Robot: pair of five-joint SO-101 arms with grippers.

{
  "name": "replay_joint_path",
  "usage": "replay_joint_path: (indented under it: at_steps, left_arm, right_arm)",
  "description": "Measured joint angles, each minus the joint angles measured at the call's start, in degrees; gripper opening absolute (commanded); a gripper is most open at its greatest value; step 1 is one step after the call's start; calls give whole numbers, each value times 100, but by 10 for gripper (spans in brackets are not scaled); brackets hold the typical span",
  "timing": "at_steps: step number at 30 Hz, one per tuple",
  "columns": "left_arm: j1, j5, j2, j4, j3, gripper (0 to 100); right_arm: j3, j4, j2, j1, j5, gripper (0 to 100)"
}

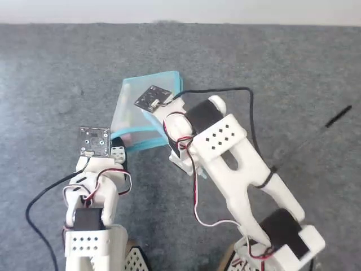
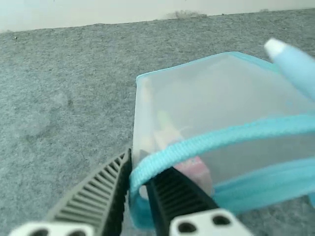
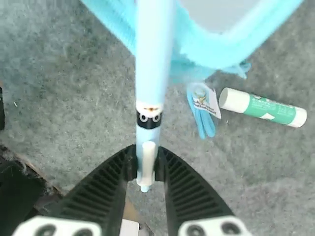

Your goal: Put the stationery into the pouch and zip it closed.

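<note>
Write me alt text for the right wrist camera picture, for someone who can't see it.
The right gripper is shut on a light blue pen, which runs to the blue-trimmed edge of the pouch. A green and white glue stick lies on the grey carpet beside a small tag.

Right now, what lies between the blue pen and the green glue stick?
A small tag on a blue cord lies on the carpet between pen and glue stick, in the right wrist view.

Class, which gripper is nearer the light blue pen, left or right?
Right. The right gripper is shut on the light blue pen. The left gripper clamps the pouch by its rim, apart from the pen.
</note>
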Motion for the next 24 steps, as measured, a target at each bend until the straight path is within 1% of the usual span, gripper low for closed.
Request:
replay_joint_path:
  at_steps: [7,10,16,22,24]
  left_arm:
    - [0,0,0,0,9,11]
    - [0,0,0,0,9,11]
    - [-18,0,0,-396,202,11]
    - [26,-9,0,-501,229,11]
    - [141,-62,0,-510,316,11]
  right_arm:
    - [958,0,-1749,9,193,7]
    - [1600,0,-2330,18,545,7]
    - [2901,0,-2409,9,1345,7]
    - [2980,0,-1943,9,1442,7]
    - [2980,0,-1758,9,1451,7]
